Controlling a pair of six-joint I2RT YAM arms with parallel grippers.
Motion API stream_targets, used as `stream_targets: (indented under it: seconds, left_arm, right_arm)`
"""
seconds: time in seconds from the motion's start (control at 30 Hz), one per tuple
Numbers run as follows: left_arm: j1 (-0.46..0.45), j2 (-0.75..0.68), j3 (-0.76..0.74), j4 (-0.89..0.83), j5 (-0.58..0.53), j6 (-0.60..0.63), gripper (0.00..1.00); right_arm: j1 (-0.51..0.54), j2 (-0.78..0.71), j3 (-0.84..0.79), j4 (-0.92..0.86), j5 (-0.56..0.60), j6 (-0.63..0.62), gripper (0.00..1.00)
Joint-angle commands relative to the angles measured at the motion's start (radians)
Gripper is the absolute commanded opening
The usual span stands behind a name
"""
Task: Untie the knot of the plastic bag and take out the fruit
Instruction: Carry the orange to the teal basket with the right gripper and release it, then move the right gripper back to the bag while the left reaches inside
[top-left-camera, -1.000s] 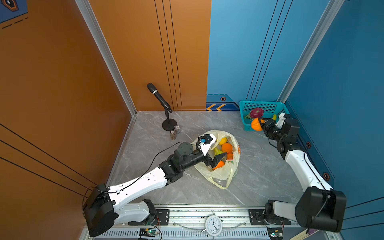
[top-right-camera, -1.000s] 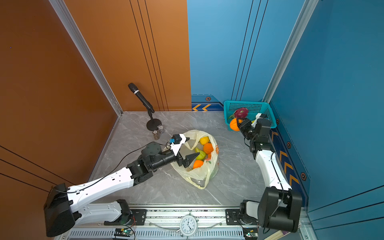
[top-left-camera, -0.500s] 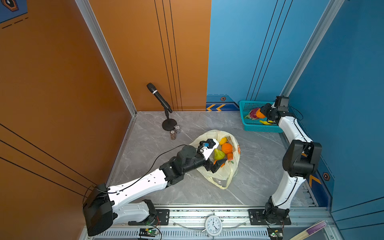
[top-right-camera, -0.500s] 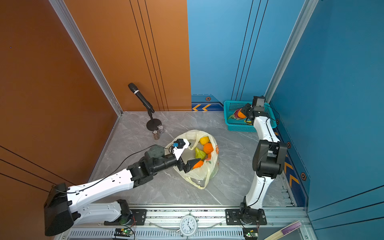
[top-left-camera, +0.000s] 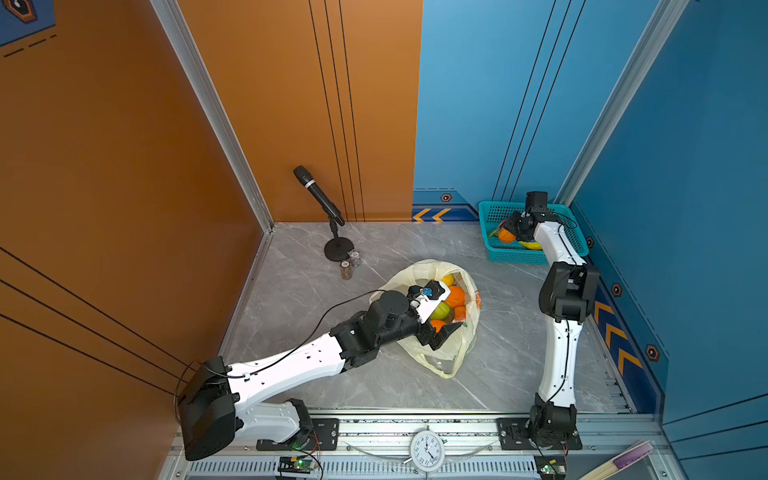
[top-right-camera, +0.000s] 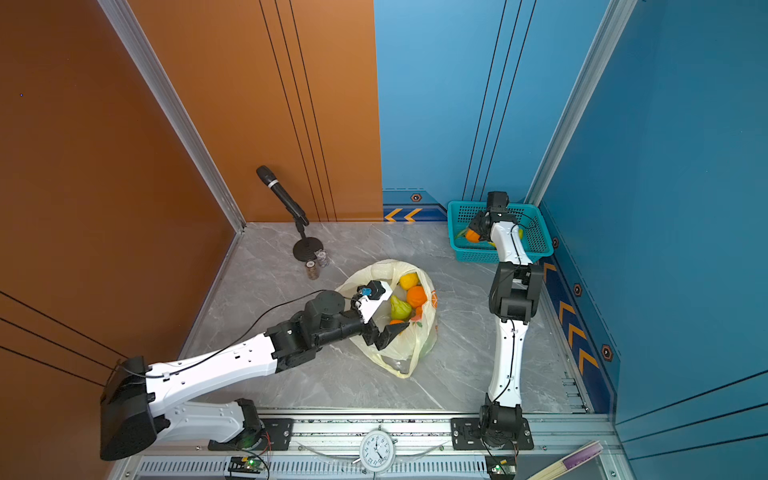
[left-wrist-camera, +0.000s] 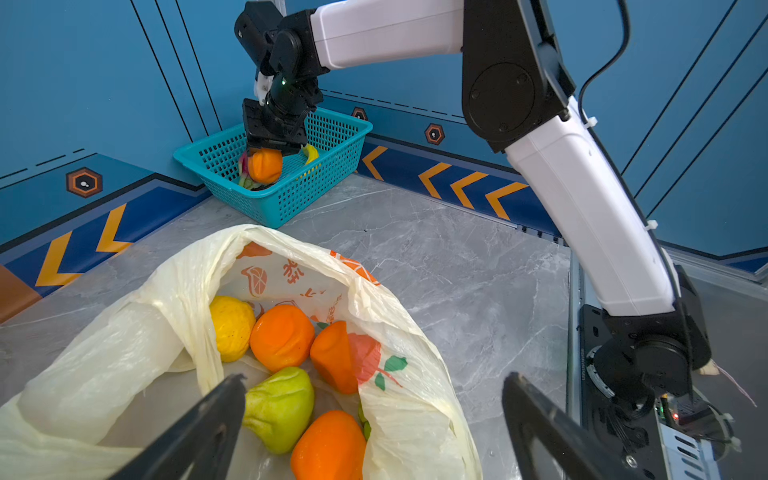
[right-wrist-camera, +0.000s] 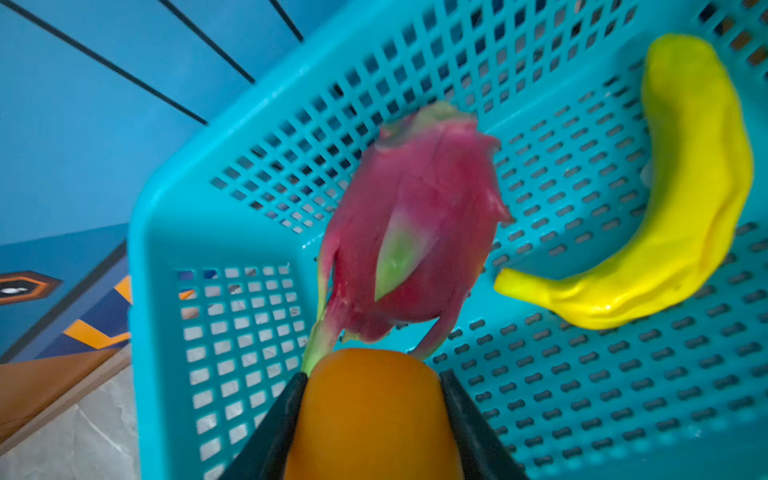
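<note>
Top views, both alike: you have the plastic bag (top-left-camera: 446, 361) lying mid-way across the grey marbled surface (top-left-camera: 374, 395), its mouth open. The left gripper (top-left-camera: 446, 320) sits over that opening. The right gripper (top-left-camera: 510, 231) hangs over the teal basket (top-left-camera: 488, 208) in the far right corner, well apart from the bag, with an orange (top-left-camera: 505, 236) at its tip. Left wrist view: your left gripper's jaws stand wide apart with nothing between them. One fingertip (left-wrist-camera: 232, 386) is at the bag's folded rim; whether it touches cannot be told. The other is over bare surface beside the bag. Fruit (left-wrist-camera: 282, 336) lies loose inside the bag: a yellow lemon-like piece (left-wrist-camera: 230, 328), three orange pieces and a green-yellow one (left-wrist-camera: 280, 409). Right wrist view: your right gripper's jaws are clamped on the orange, one finger (right-wrist-camera: 274, 432) on each flank, above the basket's floor. A pink dragon fruit (right-wrist-camera: 415, 216) lies just beyond the orange; contact between them cannot be told. A banana (right-wrist-camera: 685, 208) lies apart from both, by the basket's wall.
</note>
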Motion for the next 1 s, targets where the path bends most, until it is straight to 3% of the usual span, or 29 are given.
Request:
stream_targets:
  seconds: [0.0, 0.13, 0.23, 0.47, 0.6, 0.7, 0.97]
  left_arm:
    - [-0.010, 0.001, 0.025, -0.024, -0.026, 0.010, 0.97]
    - [-0.011, 0.000, 0.021, -0.048, -0.049, 0.004, 0.97]
    - [-0.011, 0.000, 0.017, -0.061, -0.063, -0.008, 0.97]
    - [-0.011, 0.014, 0.017, -0.071, -0.085, -0.043, 0.96]
    - [-0.012, 0.021, 0.025, -0.094, -0.091, -0.066, 0.96]
    - [-0.012, 0.021, 0.031, -0.122, -0.114, -0.089, 0.96]
    - [-0.009, 0.047, 0.048, -0.213, -0.231, -0.201, 0.92]
  right_arm:
    - [0.009, 0.036, 0.037, -0.055, 0.006, 0.014, 0.48]
    - [0.012, 0.062, 0.041, -0.064, 0.002, 0.016, 0.50]
    - [0.013, 0.050, 0.043, -0.069, 0.003, 0.012, 0.62]
    - [0.014, -0.059, 0.037, -0.073, 0.006, -0.006, 0.78]
    - [0.015, -0.154, 0.018, -0.083, 0.014, -0.014, 0.82]
    - [0.021, -0.278, -0.065, -0.041, 0.022, -0.013, 0.83]
    - [0.073, -0.769, -0.569, 0.174, 0.002, 0.012, 0.85]
